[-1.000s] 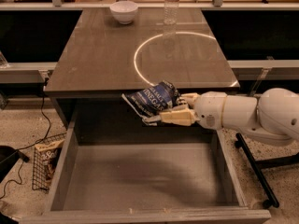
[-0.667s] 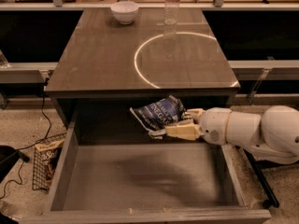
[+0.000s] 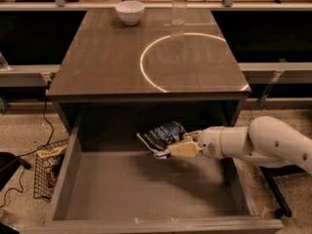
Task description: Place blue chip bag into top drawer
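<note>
The blue chip bag (image 3: 162,135), crumpled dark blue foil with white lettering, hangs inside the open top drawer (image 3: 63,179), near its back and above the grey floor. My gripper (image 3: 176,146) reaches in from the right on a white arm and is shut on the bag's right lower edge. The tan fingers (image 3: 182,150) clamp the foil. The bag does not touch the drawer floor.
A white bowl (image 3: 130,11) and a clear water bottle (image 3: 179,4) stand at the back of the tabletop (image 3: 97,62), which bears a white ring mark. A wire basket (image 3: 46,172) with a tan-brown snack bag (image 3: 49,163) sits on the floor left of the drawer.
My gripper has carried the blue chip bag down from the tabletop's front edge into the drawer, lower and slightly further back.
</note>
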You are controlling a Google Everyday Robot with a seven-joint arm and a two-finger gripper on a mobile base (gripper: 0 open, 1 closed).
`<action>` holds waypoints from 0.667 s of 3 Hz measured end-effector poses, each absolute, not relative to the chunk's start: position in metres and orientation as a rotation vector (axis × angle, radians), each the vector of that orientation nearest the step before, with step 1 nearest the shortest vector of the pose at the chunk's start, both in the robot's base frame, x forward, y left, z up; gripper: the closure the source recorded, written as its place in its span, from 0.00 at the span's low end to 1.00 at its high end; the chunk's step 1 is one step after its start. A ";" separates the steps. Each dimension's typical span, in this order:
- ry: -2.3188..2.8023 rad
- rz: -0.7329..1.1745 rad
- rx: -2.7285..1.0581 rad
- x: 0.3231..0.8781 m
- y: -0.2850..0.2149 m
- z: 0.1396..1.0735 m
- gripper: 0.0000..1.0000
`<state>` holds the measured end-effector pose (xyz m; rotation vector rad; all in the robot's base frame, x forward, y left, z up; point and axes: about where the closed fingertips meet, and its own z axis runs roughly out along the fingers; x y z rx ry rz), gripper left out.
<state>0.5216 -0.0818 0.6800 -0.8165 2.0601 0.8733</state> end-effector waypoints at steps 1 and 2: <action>2.182 0.928 -0.846 0.545 -0.064 0.648 0.82; 2.189 0.950 -0.878 0.548 -0.042 0.646 0.51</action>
